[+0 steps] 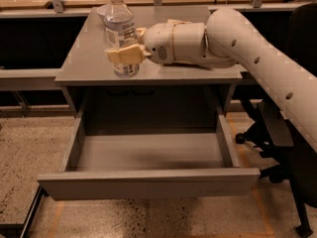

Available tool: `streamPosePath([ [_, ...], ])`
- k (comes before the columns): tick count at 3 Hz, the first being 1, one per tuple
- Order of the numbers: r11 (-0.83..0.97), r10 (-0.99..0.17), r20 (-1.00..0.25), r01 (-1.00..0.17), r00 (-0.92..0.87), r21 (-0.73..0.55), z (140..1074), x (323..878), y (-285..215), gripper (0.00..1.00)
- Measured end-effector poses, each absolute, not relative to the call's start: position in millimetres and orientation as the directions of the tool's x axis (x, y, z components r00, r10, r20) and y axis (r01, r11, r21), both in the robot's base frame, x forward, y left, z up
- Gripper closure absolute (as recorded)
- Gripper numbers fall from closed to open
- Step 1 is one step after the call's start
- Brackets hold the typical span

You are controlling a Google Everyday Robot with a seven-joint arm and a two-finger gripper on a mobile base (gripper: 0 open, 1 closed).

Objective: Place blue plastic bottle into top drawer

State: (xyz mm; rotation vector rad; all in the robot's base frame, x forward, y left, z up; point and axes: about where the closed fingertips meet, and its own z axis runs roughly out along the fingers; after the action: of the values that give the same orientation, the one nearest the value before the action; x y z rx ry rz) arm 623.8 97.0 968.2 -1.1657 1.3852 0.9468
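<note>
Arm came in from the right edge as a white segmented shell, sloping up and left into a thick, near-level wrist. Gripper pointed left, upper left of centre, low over the desk top. The tan near finger lay level across the front of the blue plastic bottle, touching it at the label. The far finger showed only as a tan stub behind the bottle. The two fingers were closed on the bottle, front and back.
</note>
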Motion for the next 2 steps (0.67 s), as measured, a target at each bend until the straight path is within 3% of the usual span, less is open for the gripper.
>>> streamPosePath([
  [2,0.249,-0.212,-0.977,-0.966,0.013,-0.067,933.2,595.5,109.4,1.00],
])
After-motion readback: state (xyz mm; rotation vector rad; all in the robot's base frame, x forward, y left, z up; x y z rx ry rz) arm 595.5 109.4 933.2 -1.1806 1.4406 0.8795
